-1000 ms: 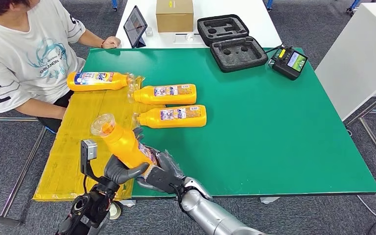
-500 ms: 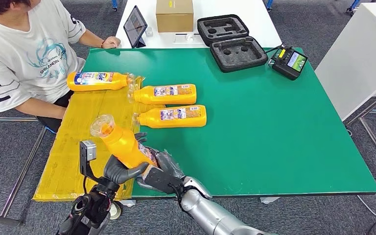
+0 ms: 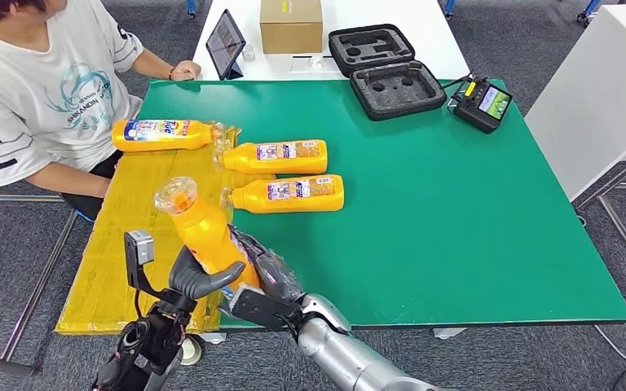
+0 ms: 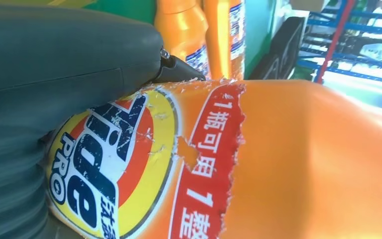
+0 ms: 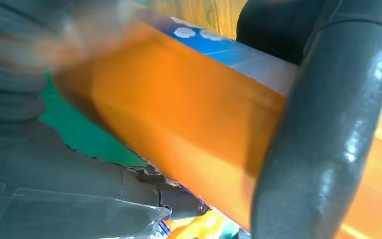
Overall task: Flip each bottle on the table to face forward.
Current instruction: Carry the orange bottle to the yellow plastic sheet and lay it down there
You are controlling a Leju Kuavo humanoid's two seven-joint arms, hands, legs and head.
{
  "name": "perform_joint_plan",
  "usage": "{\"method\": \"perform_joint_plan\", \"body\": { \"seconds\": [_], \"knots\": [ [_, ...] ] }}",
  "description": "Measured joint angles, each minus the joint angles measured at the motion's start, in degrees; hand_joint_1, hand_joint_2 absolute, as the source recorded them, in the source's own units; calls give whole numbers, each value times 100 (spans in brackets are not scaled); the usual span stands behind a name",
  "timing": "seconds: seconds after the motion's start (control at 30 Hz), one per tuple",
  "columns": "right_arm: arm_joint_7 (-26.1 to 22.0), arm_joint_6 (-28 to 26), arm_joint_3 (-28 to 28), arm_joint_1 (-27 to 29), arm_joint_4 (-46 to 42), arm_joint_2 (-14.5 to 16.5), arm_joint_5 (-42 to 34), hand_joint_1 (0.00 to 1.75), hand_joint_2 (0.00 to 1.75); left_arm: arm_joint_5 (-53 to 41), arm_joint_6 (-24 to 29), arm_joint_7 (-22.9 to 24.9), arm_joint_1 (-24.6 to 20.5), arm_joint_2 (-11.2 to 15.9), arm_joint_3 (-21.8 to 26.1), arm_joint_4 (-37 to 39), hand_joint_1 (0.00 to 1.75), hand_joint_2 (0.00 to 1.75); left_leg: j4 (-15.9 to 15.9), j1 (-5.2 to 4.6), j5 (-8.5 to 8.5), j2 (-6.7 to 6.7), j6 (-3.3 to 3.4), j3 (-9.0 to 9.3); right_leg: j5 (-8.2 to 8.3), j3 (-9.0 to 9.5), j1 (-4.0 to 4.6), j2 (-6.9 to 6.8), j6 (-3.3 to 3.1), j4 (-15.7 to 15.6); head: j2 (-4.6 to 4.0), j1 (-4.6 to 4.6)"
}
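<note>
I count four orange bottles: three lie on the green table (image 3: 456, 204), one (image 3: 204, 232) is raised. Both my left hand (image 3: 200, 281) and right hand (image 3: 261, 285) grasp it.

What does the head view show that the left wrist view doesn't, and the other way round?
Head view only: the whole green table, a seated person, the black foam case, the cardboard box, and both hands, left hand and right hand, gripping the raised bottle. Left wrist view only: the held bottle's torn front label up close. Both: the held bottle and two orange bottles lying on the table.
</note>
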Motion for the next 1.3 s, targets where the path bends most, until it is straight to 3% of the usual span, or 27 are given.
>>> {"method": "perform_joint_plan", "body": {
  "seconds": [0.13, 0.27, 0.5, 0.63, 0.8, 1.0, 1.17, 1.3],
  "knots": [
    [1, -80, -1, 24, -125, -25, 5, 0, 0, -36, 146, -83, -49, 2, 41, -62, 175, 175, 0, 0, 0, 0, 0, 0, 0, 1, 0, 0, 0, 0, 0, 1],
    [-4, -424, -4, 111, -485, -91, 119, 0, 0, -413, 714, -392, -78, 2, 116, -159, 175, 175, 0, 0, 0, -1, 0, 0, 0, 0, 0, 0, 0, 0, 0, 1],
    [102, -1356, -7, 619, -2232, -375, 647, 0, 0, -981, 1509, -763, -88, 34, 362, -377, 175, 175, 0, 1, 0, -2, 0, -1, -1, 0, 0, -2, 0, 0, 0, 0],
    [-88, -1830, -91, 1002, -3247, -509, 1134, 0, 0, -1428, 2072, -1057, -86, 40, 451, -415, 175, 175, -1, 0, -1, -3, 0, -2, -1, 0, 0, -1, 0, 0, 0, 1],
    [-184, -1924, -255, 1501, -4458, -567, 1732, 0, 0, -2072, 2830, -1343, -86, 48, 557, -418, 175, 175, -1, 0, -2, -3, 0, -4, -1, 0, 0, -2, 0, -1, 0, 0],
    [-191, -1925, -346, 1761, -5169, -595, 1794, 0, 0, -2379, 3164, -1434, -87, 48, 598, -418, 175, 175, -1, 0, 0, -3, 0, -3, 0, 1, 0, -1, -1, 0, 0, 1],
    [-192, -1925, -351, 1858, -5629, -600, 1734, 0, 0, -3961, 4312, -1354, -156, 145, 613, -354, 175, 175, -1, 1, 0, -2, 0, -3, 0, 0, 0, -2, 0, 0, 0, 1],
    [-182, -1925, -305, 1804, -5762, -603, 1531, 0, 0, -6443, 4488, -291, -588, 401, 555, 194, 175, 175, -2, 2, 2, -3, -1, -2, 1, 1, 1, -2, -2, 0, 0, 0]
  ]
}}
